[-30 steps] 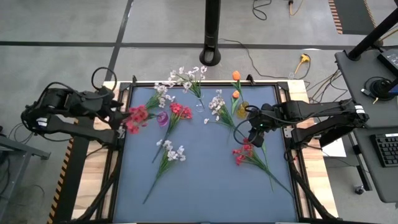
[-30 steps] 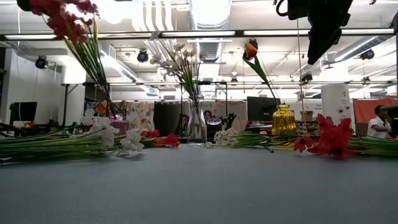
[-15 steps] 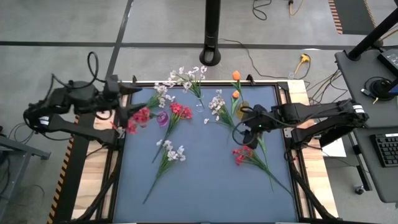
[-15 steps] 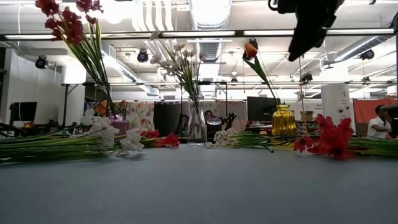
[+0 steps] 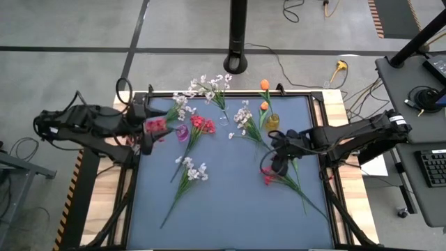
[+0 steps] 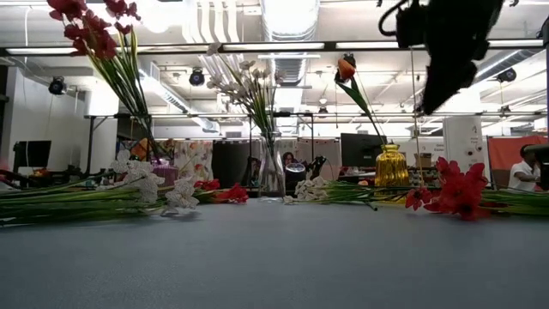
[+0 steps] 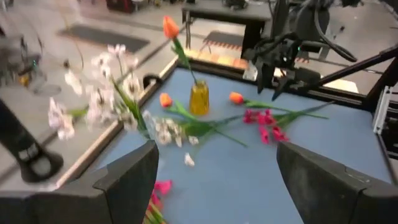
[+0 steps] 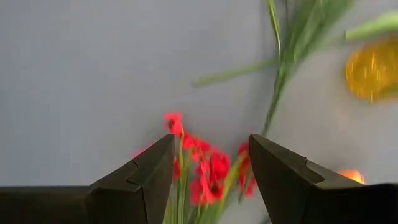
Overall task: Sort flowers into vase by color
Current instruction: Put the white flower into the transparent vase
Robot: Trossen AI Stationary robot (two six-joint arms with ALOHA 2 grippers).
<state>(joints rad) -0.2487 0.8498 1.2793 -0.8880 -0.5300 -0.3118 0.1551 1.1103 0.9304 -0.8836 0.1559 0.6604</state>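
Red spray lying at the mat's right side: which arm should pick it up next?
The right arm, probably. Its tool is open, right above the red spray, with the blossoms showing between its fingers in the right wrist view. The left tool is across the table at the red flowers by the purple vase.

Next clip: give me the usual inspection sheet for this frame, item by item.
Surface: blue mat, wooden edges.
Job's things: clear vase holds white sprays; yellow vase holds an orange bud; purple vase; red spray, white spray and others lying loose.
Clutter: nothing seen.
Grippers: left gripper by the purple vase, jaws open; right gripper open above the red spray.
Cables: loops on the floor.
Surroundings: workshop room, monitors, a person.
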